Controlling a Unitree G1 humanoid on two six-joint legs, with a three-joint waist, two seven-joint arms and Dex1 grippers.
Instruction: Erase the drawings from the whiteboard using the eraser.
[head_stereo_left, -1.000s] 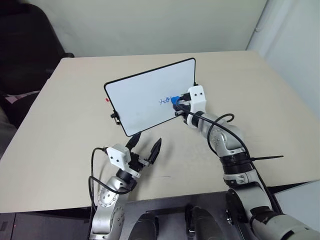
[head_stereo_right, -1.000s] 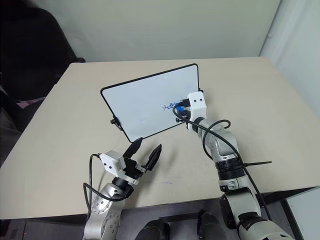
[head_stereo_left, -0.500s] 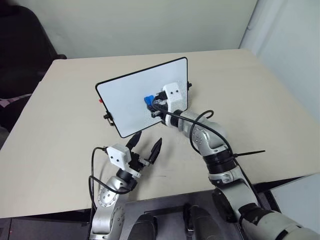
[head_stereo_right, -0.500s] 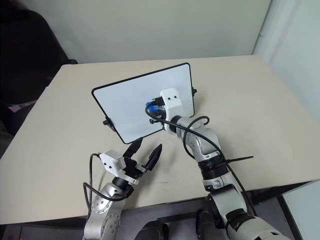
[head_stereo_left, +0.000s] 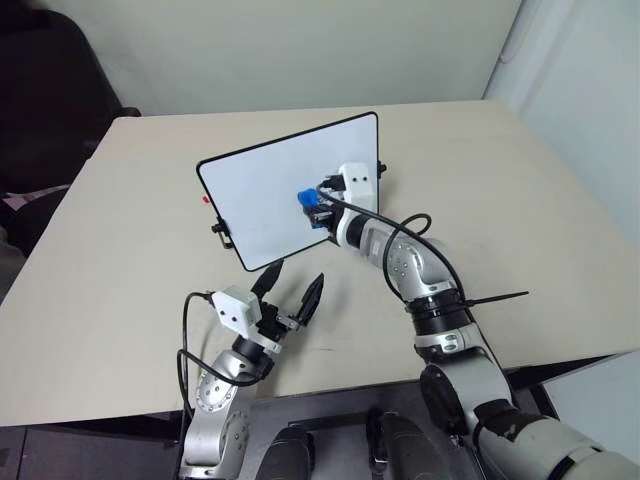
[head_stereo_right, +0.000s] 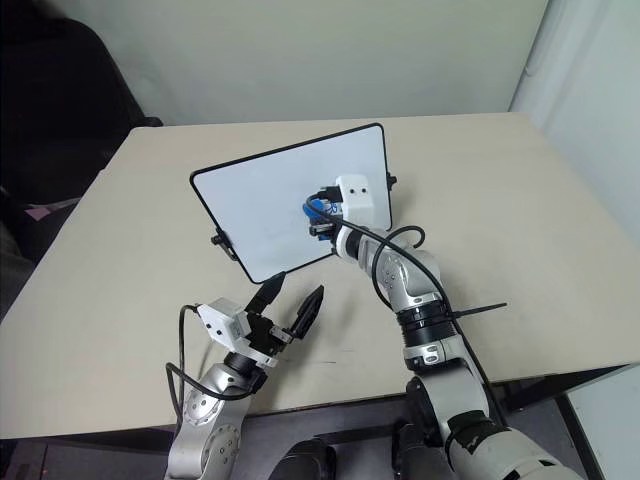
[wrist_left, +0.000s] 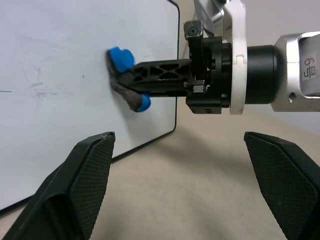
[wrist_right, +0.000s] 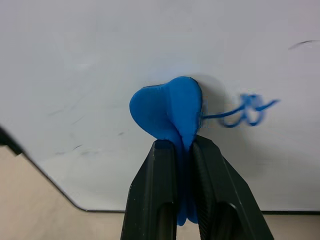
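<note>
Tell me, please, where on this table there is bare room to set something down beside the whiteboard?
The table lies bare between the whiteboard and its far right edge, and also between the board's clips and the left edge. It is crowded at the near middle, where the open left end effector hovers and the right end effector presses the eraser to the board.

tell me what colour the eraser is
Bright blue eraser with a dark pad, clearest in the left wrist view.
</note>
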